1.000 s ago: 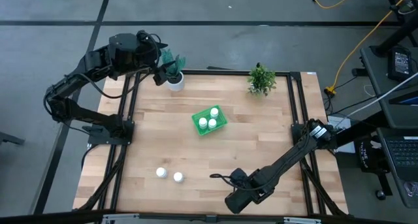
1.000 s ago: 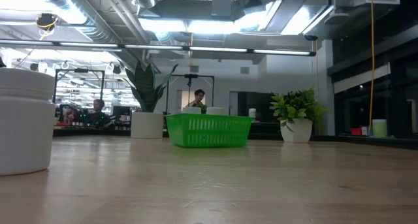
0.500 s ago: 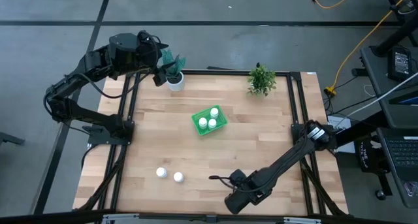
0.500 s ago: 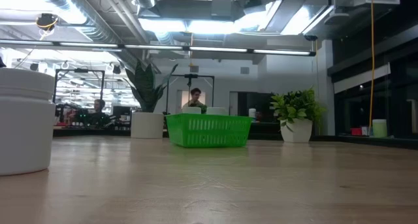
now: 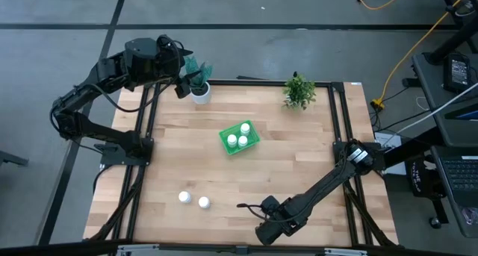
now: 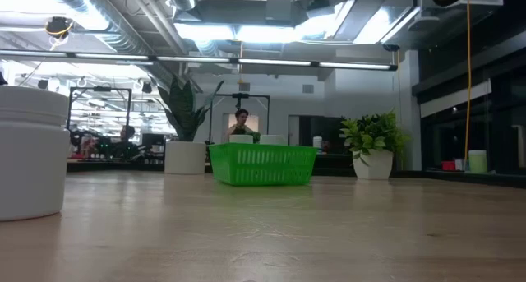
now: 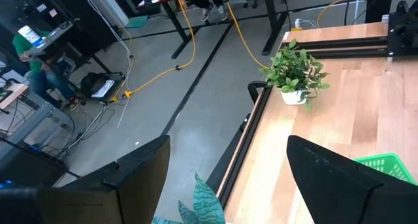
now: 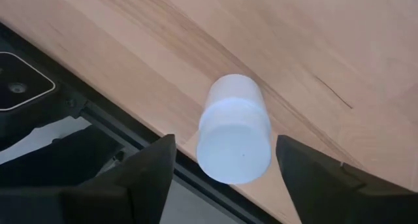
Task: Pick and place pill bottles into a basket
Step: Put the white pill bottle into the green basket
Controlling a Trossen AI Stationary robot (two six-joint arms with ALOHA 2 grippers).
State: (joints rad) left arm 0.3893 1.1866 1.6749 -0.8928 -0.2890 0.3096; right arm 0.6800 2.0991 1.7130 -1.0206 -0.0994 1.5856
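Three white pill bottles stand in the green basket at mid-table; two more stand on their bases toward the near left. Another pill bottle stands upright close to the table's near edge. My right gripper points down over it, open, one finger on either side with a narrow gap to each; in the high view the gripper hides this bottle. My left gripper hangs open and holds nothing, high above the far left corner by a potted plant.
A white-potted plant stands at the far left corner, a bushy plant at the far right. The dark table frame runs just beyond the near edge by the right gripper. One pill bottle looms close in the low view.
My right gripper has sunk a little toward the bottle at the near edge. The bottles and the basket have kept their places.
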